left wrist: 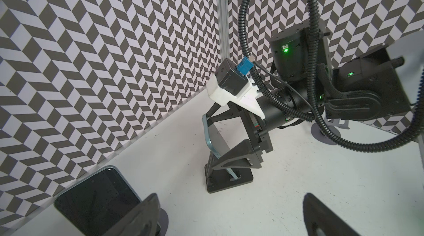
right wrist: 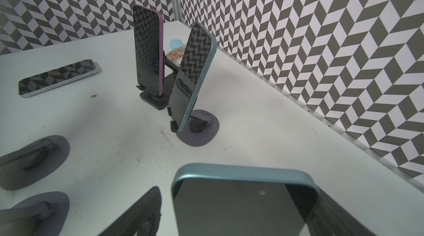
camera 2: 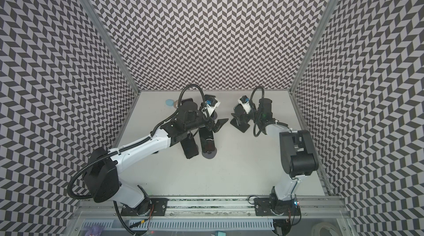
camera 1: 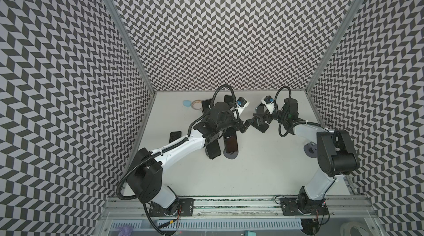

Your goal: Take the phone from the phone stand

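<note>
One teal-framed smartphone [left wrist: 215,136] is leaning in the black plastic flat-footed phone stand [left wrist: 229,180], the right gripper [left wrist: 210,140] is straddling it with fingers spread, the left gripper [camera 1: 244,126] is hovering wide open just beside the stand, and the white tabletop [camera 1: 252,173] is lying bare in front of the stand.

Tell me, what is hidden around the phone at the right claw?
- Whether the right gripper presses the phone: its finger hides the contact, left wrist view.
- Phone's foot in the stand: hidden by that gripper, both top views.
- Rest of the phone's screen: cut off by the right wrist view's edge.
</note>
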